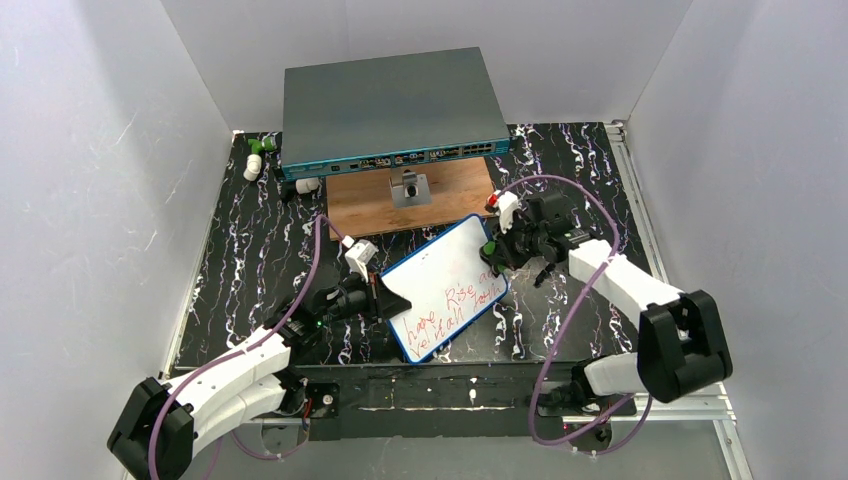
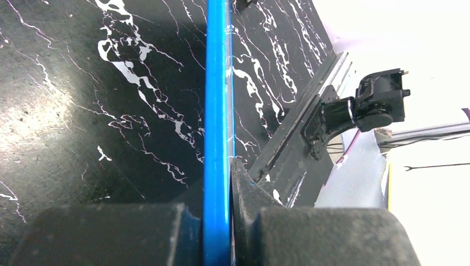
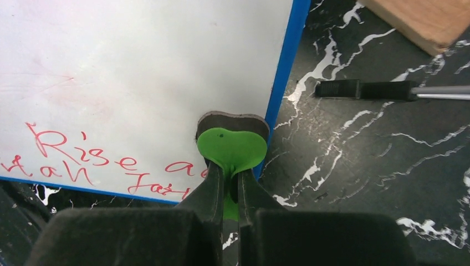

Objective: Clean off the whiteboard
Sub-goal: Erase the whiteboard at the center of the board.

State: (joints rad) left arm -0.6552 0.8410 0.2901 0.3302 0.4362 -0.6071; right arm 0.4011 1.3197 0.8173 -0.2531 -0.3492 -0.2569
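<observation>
The whiteboard, blue-framed with red handwriting on its near half, is held up at an angle above the middle of the black marbled table. My left gripper is shut on its left edge; in the left wrist view the blue frame runs between the jaws. My right gripper is shut on a small green eraser with a dark felt pad, pressed on the board's right edge beside the blue frame. The board above the writing is wiped, with faint pink smears.
A brown wooden board and a large grey-teal network switch box stand behind the whiteboard. A black-handled tool lies on the table right of the whiteboard. Small white and green parts lie at the back left.
</observation>
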